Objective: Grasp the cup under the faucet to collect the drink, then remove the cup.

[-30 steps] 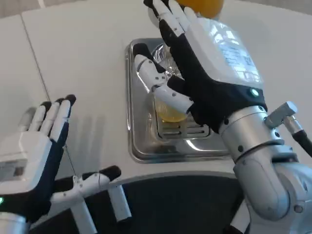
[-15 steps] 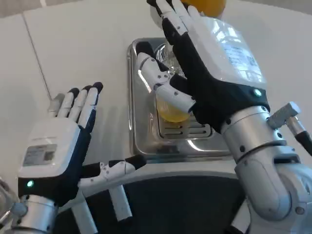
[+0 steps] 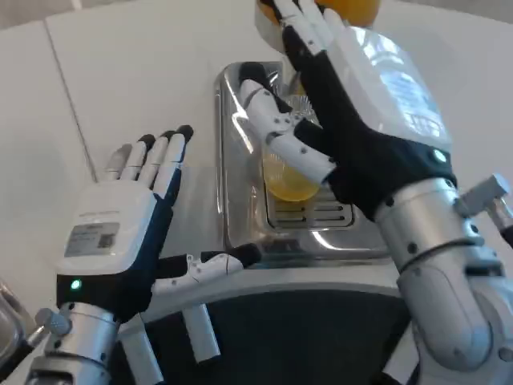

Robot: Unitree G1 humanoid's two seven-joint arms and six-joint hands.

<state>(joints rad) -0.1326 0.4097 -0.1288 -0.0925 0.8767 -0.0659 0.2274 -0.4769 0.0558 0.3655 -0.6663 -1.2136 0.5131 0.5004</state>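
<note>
**Currently: Cup on Drip Tray With Right Hand Above It, Left Hand Idle**

The cup [image 3: 287, 172] stands on the steel drip tray [image 3: 240, 233], over its slotted grate, with yellow drink showing in its lower part. An orange-yellow vessel [image 3: 349, 8] sits at the top edge of the view; the faucet itself cannot be made out. The right hand [image 3: 361, 112] is above the cup: it overlaps the cup in the view, and its open fingers reach toward the orange-yellow vessel. They are well above the cup, so the hand is not holding it. The left hand [image 3: 120, 241] hovers over the white table [image 3: 120, 80] left of the tray, fingers straight and spread, holding nothing.

Handling assessment: the cup appears clear, thin-walled and light, probably plastic, so it is likely to flex under a hard squeeze and to be slick if wet. The liquid adds weight low down and will slosh. Recommended hold is around the middle of the wall, with moderate pressure, cup kept upright, lifted straight clear of the tray rim.
</note>
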